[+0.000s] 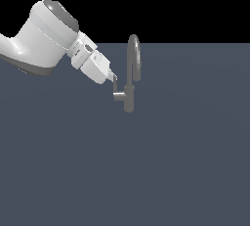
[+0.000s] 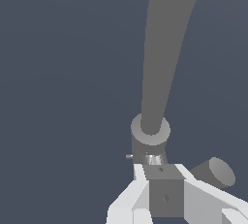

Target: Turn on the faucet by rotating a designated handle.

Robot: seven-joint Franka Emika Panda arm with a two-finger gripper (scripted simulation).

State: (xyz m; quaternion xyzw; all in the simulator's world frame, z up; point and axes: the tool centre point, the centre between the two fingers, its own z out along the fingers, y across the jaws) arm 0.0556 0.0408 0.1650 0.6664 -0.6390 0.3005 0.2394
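White, blocky robot gripper [image 2: 162,189] sits closest in the wrist view, its two pale fingers [image 2: 127,201] closed together against the slim grey bar of the L-shaped handle [image 2: 166,196]. In the exterior view the white arm [image 1: 41,36] reaches in from the left, and the gripper [image 1: 113,78] meets the handle [image 1: 117,92] just left of the small grey metallic faucet [image 1: 131,73] with its arched gooseneck spout, which stands upright well short of the far edge of the dark blue-grey floor [image 1: 171,161].

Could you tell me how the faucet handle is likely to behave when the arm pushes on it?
The handle looks like a rigid metal lever, so it should swing rather than bend. It is slim and smooth, so the fingers might slip. Joined to the faucet, it probably pivots instead of tipping.
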